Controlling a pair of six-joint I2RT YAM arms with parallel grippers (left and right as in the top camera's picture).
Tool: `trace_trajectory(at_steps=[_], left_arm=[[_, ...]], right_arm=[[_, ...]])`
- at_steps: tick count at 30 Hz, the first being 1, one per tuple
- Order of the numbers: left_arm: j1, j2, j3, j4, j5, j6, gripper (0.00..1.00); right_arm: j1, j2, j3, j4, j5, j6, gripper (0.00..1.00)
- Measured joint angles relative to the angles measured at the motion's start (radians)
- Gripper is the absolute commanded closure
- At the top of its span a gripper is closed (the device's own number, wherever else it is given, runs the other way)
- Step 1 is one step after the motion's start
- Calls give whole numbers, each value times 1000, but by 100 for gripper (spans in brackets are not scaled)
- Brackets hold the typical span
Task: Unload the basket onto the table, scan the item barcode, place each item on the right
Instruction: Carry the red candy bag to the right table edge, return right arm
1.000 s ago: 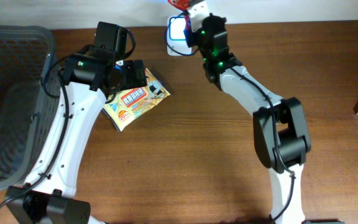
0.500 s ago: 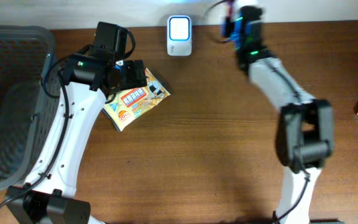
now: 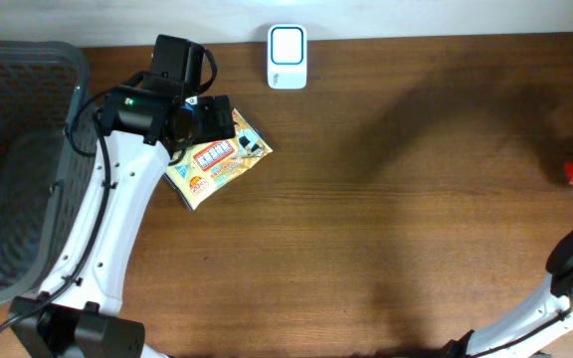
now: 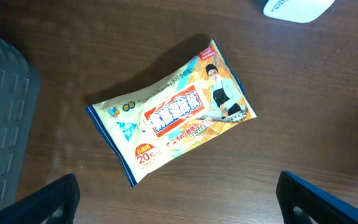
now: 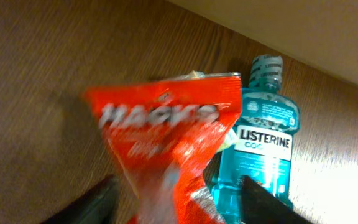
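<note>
Right wrist view: the right gripper (image 5: 176,202) has its fingers spread apart. The red snack bag (image 5: 166,130) sits loose between them, and a blue mouthwash bottle (image 5: 263,155) lies just beside it. I think this hand is letting go of one item. The left gripper (image 4: 179,199) is wide open too and holds nothing. It hangs right above the wipes pack (image 4: 173,118). Next it should drop down, pinch that pack, and show its barcode to the white scanner (image 3: 287,58), which sits out past the pack.

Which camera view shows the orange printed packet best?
The left wrist view: the whole packet lies flat and uncovered, print facing up. In the overhead view the left arm covers its upper left part. The right wrist view does not show it.
</note>
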Motion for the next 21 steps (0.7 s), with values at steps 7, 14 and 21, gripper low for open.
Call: trace_trajectory(at_steps=[7, 14, 21], left_arm=[[0, 0, 0, -1, 0, 0, 1], [0, 0, 0, 12, 0, 0, 1], [0, 55, 0, 160, -2, -5, 38]], right_arm=[[-1, -384, -10, -175, -170, -9, 2], [90, -562, -33, -709, -739, -49, 2], [482, -428, -90, -571, -771, -97, 2]])
